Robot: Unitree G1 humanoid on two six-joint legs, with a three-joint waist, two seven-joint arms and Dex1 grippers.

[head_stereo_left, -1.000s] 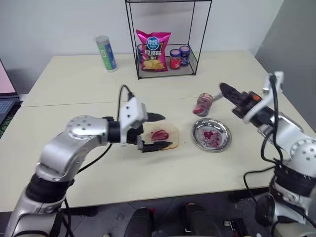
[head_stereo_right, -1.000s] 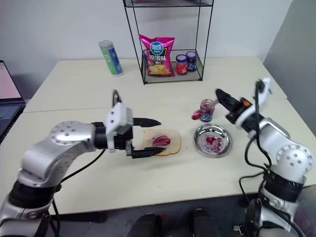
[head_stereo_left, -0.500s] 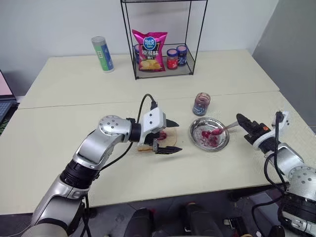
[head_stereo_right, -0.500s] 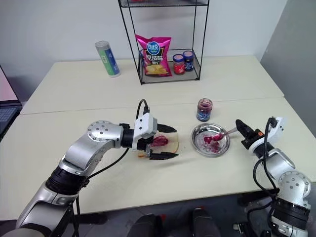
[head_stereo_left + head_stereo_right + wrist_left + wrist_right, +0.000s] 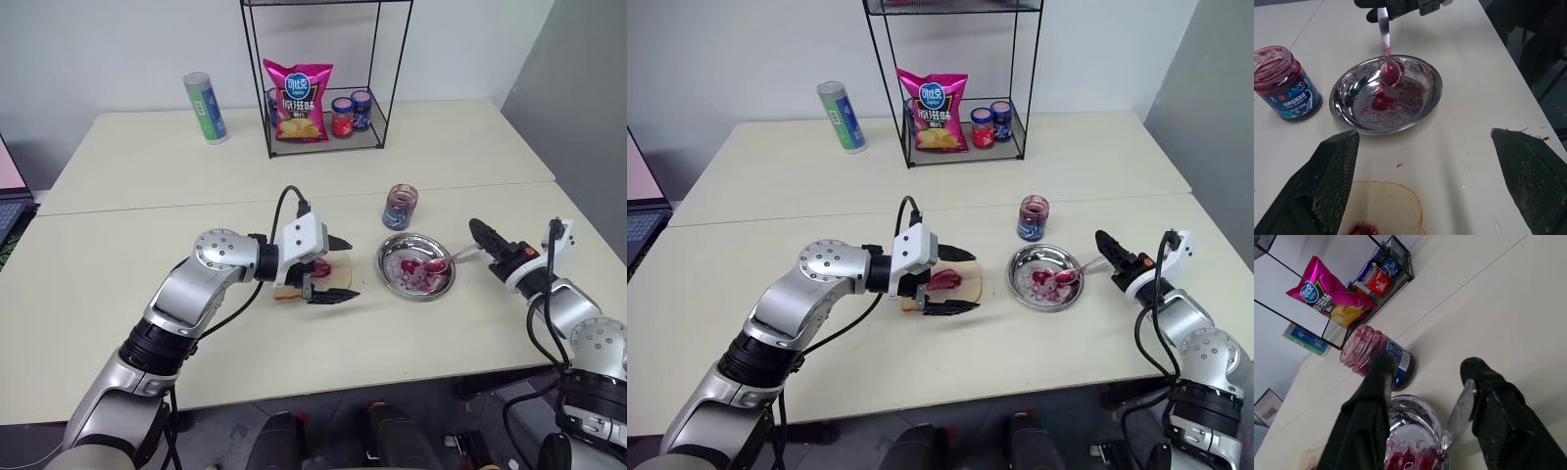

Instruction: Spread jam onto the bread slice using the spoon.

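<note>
While spoon (image 5: pixel 1386 54) rests in plate (image 5: pixel 1422 100) | right hand (image 5: pixel 1425 377) parted

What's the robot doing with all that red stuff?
It's making jam toast. The left pincer sits open around the bread slice, which has jam at its middle. The spoon lies with its bowl in the metal plate, and the right pincer is open around its handle.

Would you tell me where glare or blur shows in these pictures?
Left wrist view: bright reflections on the plate, and the two near fingers are soft and grainy. Right wrist view: the fingers are blurred; the chip bag behind stays readable. Eye views: even light.
</note>
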